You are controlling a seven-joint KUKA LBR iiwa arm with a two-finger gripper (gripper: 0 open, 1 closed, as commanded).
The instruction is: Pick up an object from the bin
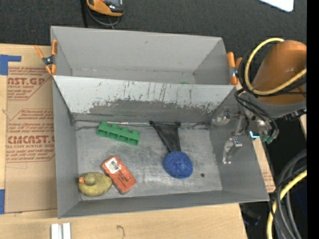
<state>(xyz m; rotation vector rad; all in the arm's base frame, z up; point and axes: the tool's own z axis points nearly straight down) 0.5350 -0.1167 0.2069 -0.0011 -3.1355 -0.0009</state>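
My gripper (229, 153) hangs by the bin's right wall, above the sloping side. Nothing shows in it. Nearest to it, a little to its left on the bin floor, is a blue rough ball (178, 164). A black wedge-shaped piece (169, 136) lies just behind the ball, touching it or nearly so. Farther left, a green toothed block (118, 133) rests near the back wall.
At the front left, an orange flat pack with a white label (119, 174) lies against a yellow rubber duck (94, 184). The arm with its orange cover and cables stands outside the bin's right rim.
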